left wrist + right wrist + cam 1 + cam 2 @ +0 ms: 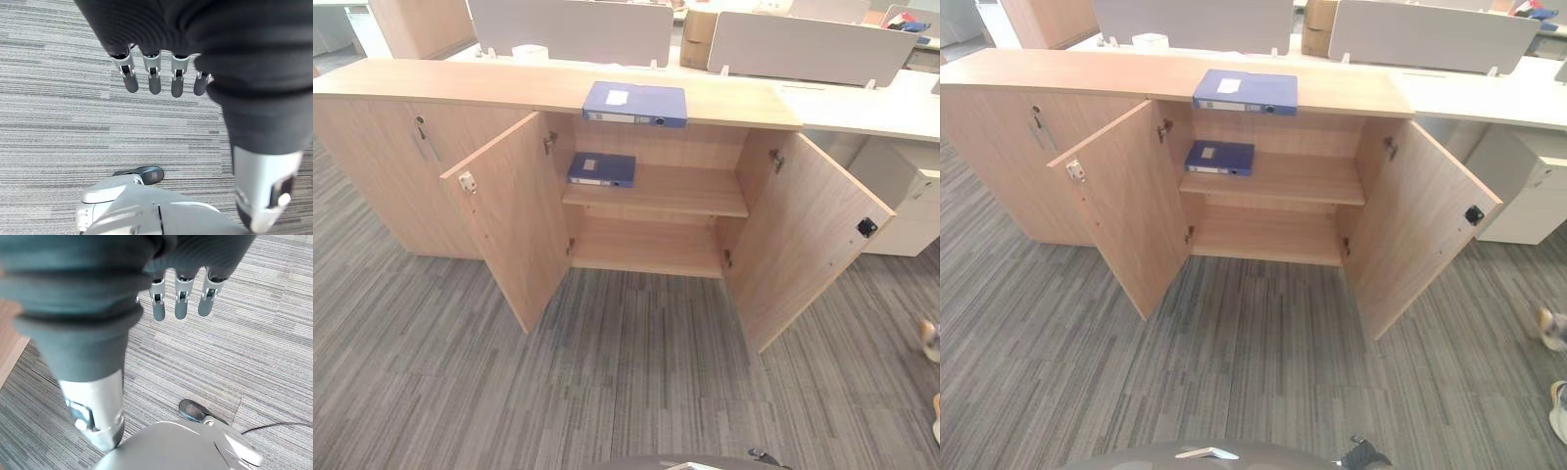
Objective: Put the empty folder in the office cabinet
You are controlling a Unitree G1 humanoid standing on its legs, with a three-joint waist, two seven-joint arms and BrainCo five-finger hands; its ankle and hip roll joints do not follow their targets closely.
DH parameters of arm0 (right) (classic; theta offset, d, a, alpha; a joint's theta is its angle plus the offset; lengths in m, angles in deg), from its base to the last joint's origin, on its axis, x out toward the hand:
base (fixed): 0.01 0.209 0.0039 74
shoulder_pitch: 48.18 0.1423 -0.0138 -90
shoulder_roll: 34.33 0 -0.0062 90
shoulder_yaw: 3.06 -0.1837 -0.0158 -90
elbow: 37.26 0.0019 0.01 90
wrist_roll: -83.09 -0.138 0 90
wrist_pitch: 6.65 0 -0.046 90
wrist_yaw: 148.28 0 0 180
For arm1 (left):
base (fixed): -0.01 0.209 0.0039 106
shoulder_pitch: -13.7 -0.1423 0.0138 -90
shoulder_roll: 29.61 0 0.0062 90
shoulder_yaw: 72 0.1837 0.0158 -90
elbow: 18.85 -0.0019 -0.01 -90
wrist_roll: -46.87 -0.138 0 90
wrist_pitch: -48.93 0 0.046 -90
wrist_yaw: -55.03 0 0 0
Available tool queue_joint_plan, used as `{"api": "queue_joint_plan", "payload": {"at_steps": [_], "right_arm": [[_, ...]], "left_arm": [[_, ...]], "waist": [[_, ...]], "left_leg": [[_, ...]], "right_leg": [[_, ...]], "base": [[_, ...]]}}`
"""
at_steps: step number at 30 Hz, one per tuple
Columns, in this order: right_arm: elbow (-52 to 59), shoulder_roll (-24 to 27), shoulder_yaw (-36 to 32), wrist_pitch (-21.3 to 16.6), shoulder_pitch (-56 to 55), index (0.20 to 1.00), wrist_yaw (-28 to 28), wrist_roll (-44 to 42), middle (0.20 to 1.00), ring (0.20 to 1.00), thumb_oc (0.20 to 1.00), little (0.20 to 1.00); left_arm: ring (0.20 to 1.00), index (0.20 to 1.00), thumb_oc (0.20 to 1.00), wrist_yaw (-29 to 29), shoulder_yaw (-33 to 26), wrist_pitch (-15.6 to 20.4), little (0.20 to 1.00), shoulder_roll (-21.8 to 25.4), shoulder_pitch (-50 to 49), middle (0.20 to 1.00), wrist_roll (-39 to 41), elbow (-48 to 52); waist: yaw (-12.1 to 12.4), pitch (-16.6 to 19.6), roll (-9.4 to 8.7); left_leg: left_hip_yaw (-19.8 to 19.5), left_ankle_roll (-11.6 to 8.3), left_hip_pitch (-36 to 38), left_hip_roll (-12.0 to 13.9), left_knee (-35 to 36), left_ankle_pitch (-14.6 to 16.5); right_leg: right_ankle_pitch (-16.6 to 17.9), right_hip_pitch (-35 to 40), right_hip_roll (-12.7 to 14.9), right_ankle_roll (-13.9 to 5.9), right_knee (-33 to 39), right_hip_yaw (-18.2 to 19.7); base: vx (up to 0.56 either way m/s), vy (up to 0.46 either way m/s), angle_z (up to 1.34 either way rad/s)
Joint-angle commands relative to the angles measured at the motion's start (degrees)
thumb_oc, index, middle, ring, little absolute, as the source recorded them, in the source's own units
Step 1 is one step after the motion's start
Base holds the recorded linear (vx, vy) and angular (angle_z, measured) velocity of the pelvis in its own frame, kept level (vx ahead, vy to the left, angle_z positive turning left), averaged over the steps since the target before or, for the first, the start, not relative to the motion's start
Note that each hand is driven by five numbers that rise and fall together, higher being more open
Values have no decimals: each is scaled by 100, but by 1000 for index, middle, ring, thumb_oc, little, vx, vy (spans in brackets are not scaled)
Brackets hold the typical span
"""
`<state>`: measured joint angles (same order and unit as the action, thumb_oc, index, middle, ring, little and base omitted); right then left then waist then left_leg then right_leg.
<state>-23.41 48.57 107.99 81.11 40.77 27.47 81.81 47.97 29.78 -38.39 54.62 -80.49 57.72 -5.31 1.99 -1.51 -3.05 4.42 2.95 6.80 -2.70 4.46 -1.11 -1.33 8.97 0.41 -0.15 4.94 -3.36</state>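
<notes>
Folder at cabinet top edge; left hand, right hand slack, empty.

I can't read the label on the blue folder lying on the cabinet top, nor on the second folder on the shelf. The cabinet runs off the left edge. A person's shoes are cut by the right edge.
</notes>
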Motion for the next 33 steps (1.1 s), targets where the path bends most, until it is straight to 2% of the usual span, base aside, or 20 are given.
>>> {"api": "queue_joint_plan", "payload": {"at_steps": [1,33], "right_arm": [[-101,167,180,-4,117,1000,-23,-164,1000,1000,1000,1000],[-83,187,271,-25,131,1000,25,54,1000,1000,1000,1000]], "left_arm": [[1000,1000,1000,-4,77,65,1000,-196,465,1000,-85,-485],[1000,1000,1000,-27,-57,38,1000,-154,431,1000,13,-556]], "waist": [[-12,-79,226],[-83,-89,209]], "left_leg": [[-46,-311,205,173,54,385],[66,-330,174,192,54,361]], "right_leg": [[16,-86,34,-349,-100,-61],[84,-163,16,-343,-117,25]], "base": [[0,0,0],[-3,1,-2]]}}
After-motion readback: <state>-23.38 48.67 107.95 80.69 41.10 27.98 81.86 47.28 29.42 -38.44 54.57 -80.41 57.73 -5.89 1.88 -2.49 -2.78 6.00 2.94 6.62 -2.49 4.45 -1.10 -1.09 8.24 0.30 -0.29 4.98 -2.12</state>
